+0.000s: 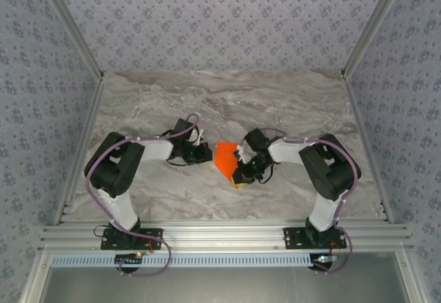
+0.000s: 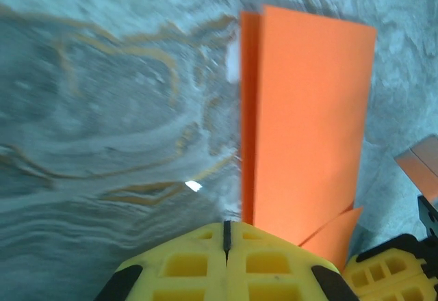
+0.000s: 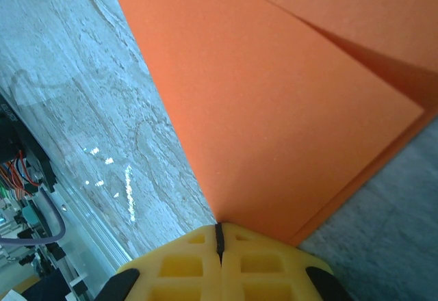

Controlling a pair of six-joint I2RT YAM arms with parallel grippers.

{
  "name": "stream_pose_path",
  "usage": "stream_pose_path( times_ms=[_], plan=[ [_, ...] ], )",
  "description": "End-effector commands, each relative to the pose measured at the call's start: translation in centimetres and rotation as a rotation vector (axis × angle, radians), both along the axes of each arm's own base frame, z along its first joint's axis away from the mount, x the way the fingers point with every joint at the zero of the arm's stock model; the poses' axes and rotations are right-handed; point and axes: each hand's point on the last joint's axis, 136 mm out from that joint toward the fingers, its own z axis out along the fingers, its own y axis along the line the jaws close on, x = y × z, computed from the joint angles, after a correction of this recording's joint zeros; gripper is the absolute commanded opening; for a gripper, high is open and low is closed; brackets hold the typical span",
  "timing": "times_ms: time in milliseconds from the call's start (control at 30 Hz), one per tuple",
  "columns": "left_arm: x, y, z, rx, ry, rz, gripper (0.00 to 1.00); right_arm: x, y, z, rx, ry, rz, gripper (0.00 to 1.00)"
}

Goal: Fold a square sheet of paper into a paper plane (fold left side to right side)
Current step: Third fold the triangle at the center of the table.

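The paper (image 1: 226, 158) lies part-folded mid-bench (image 1: 275, 103) – left fingers (image 2: 185, 267) closed at its near edge, right fingers (image 3: 185, 267) closed against its corner – so creasing looks in hand, and next calls for pressing along the fold.

The closed left tool (image 2: 226, 227) sits just beside the folded orange paper (image 2: 304, 123).
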Motion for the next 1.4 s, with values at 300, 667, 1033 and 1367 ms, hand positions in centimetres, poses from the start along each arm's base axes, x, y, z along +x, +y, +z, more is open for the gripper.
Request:
stream_pose_path(
  times_ms=[300, 667, 1033, 1367],
  plan=[
    [-1.9, -1.8, 5.3, -0.040, -0.114, -0.060, 0.04, -2.4, -4.8, -4.0, -0.299, 0.035, 0.028, 0.00],
    [-4.8, -7.1, 1.3, -0.035, -0.027, -0.157, 0.05, -2.4, -4.5, -3.8, -0.288, 0.029, 0.030, 0.00],
    [-5.2, -5.4, -3.0, 0.085, 0.049, -0.112, 0.03, -2.2, -4.8, -1.4, -0.282, -0.029, 0.028, 0.00],
    [-5.3, -5.0, -3.1, 0.097, 0.073, -0.078, 0.03, -1.1, -3.2, 3.9, -0.152, -0.122, -0.049, 0.00]
  ],
)
